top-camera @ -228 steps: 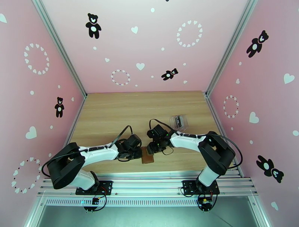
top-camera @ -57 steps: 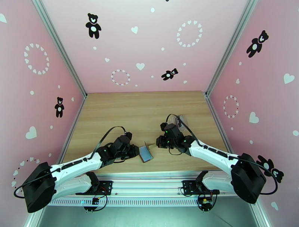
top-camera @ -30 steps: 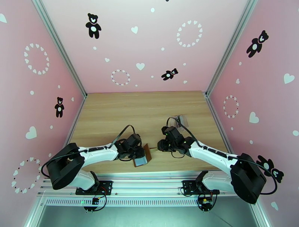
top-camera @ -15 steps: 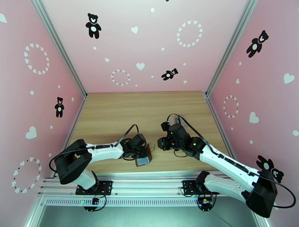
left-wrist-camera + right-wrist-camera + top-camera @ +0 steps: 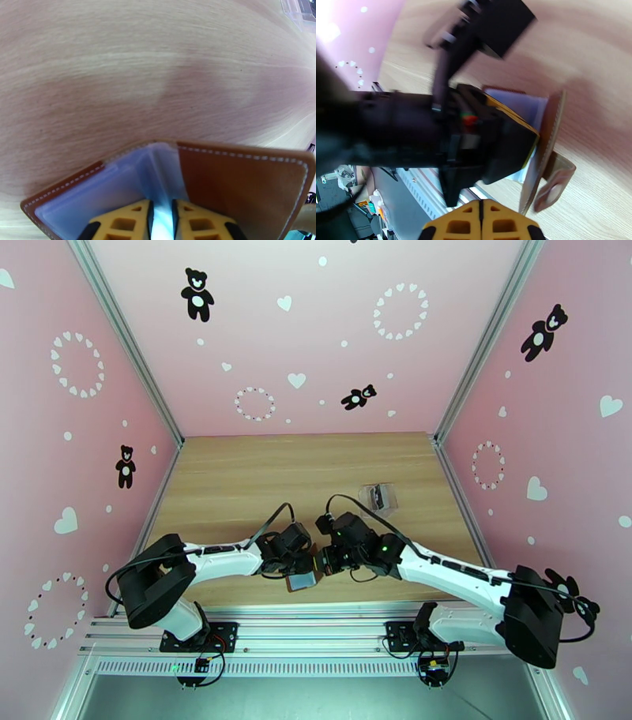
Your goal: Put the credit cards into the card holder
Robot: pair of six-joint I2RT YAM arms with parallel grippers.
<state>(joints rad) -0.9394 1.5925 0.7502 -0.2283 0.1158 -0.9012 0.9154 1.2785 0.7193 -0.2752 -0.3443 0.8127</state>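
Observation:
The card holder point(image 5: 245, 185) is a brown leather wallet standing open in a V on the table, its bluish see-through pockets point(image 5: 118, 185) facing the left wrist camera. My left gripper point(image 5: 162, 215) is shut on an inner pocket sheet at the fold. From above, the card holder point(image 5: 301, 580) lies just below both grippers. My right gripper point(image 5: 480, 221) is shut with nothing between its fingers, right beside the wallet's raised flap point(image 5: 549, 134) and snap tab point(image 5: 553, 191). Something dark, apparently the credit cards point(image 5: 381, 496), sits in a clear box.
The clear plastic box point(image 5: 376, 497) stands on the wooden table behind and to the right of the right gripper point(image 5: 324, 562). The left gripper point(image 5: 304, 560) is well away from it. Pink walls close in the table; a metal rail point(image 5: 316, 627) runs along its near edge.
My right arm has swung left and nearer, up to the wallet's flap, and its jaws have closed. The left gripper has stayed shut on the wallet, barely moving.

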